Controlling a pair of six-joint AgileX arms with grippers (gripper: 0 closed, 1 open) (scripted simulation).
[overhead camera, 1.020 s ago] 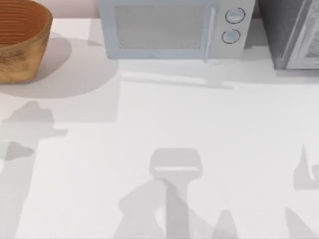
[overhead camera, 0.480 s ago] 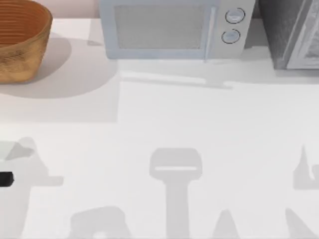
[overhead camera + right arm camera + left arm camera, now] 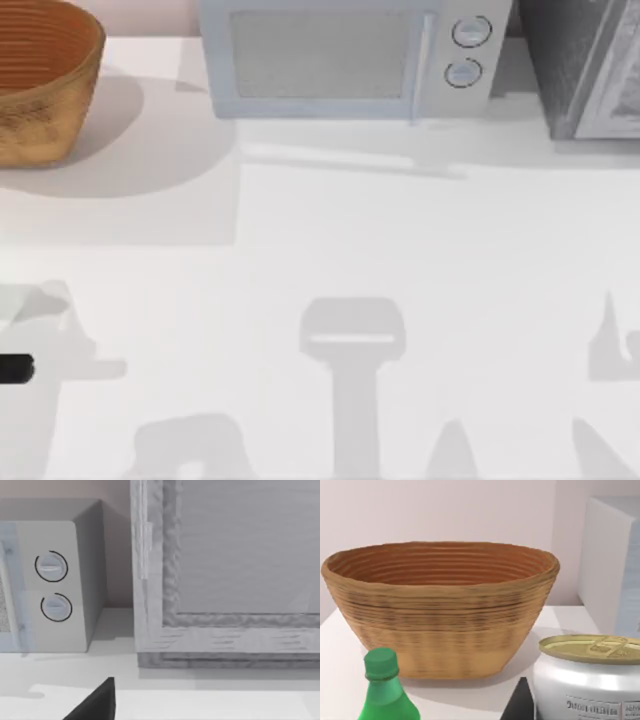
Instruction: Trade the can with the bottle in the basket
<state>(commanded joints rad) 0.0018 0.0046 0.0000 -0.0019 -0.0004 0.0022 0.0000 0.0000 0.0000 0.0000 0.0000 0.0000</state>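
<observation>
White counter under me: my left gripper (image 3: 15, 369) hangs at its left edge, grip I cannot tell. Near it stand the green bottle (image 3: 385, 690) and the gold-topped can (image 3: 587, 680), both outside the basket (image 3: 440, 615) in the back left corner. I judge the trade already begun. My right arm idles facing the back right.

White worktop (image 3: 330, 250): orange-brown woven wicker basket (image 3: 40, 80) at far left corner; pale grey microwave (image 3: 345, 55) mid far edge; grey cabinet (image 3: 590, 65) far right corner.

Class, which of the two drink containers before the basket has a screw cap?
The green bottle, with its round green cap; the silver can has a flat gold pull-tab lid.
</observation>
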